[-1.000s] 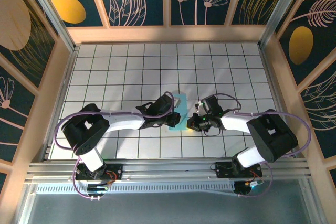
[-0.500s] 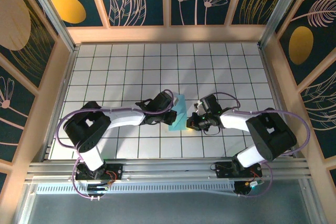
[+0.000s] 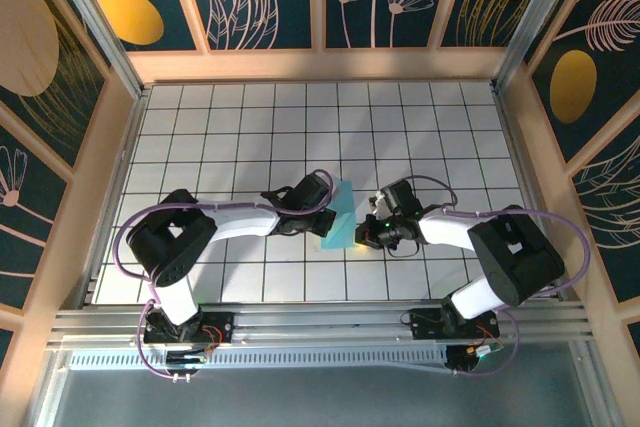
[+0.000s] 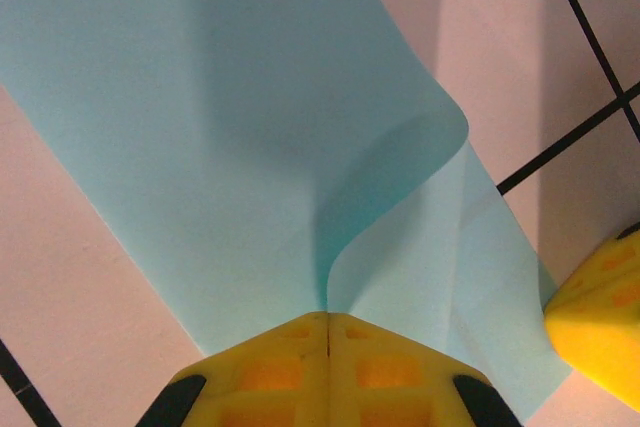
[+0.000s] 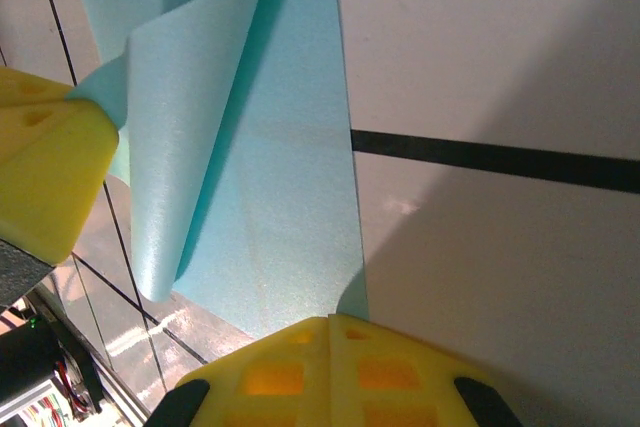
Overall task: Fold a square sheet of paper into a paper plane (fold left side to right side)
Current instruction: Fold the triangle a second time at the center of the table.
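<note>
Between the grippers lies the square sheet of paper (image 3: 340,215), its long axis pointing away from the bases. The left gripper (image 4: 328,319), pinched tight on the left edge, lifts it in a soft uncreased light-blue curl leaning rightward toward the right gripper (image 5: 330,322), whose closed tips pin the near right corner.

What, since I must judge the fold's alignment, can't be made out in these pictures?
Top external: the thin light-blue paper sheet is too small to show creases; the left gripper covers its left edge.
Left wrist: the sheet's far end is cut off by the top edge.
Right wrist: the shut right gripper hides whether it pins or pinches the sheet.
</note>
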